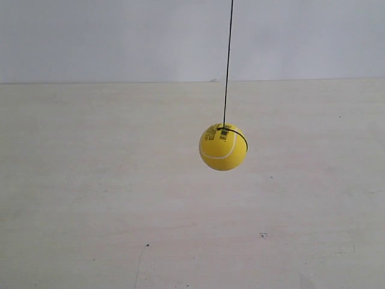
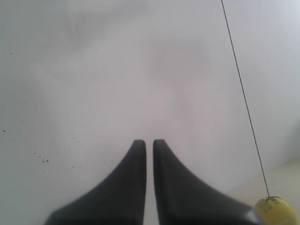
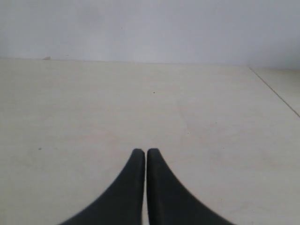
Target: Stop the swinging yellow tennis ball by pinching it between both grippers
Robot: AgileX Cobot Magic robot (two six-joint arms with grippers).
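The yellow tennis ball (image 1: 223, 147) hangs in mid-air on a thin dark string (image 1: 227, 66) above the pale table, showing a white seam and a small black print. No arm shows in the exterior view. In the left wrist view the ball (image 2: 275, 212) sits at the frame's corner, well off to the side of my left gripper (image 2: 149, 141), whose black jaws stand shut with only a thin slit and nothing between them. My right gripper (image 3: 142, 151) is likewise shut and empty, pointing over the table; the ball is out of that view.
A pale wooden table (image 1: 90, 198) fills the lower scene, backed by a plain white wall (image 1: 108, 36). In the right wrist view the table's edge (image 3: 276, 91) runs diagonally at one side.
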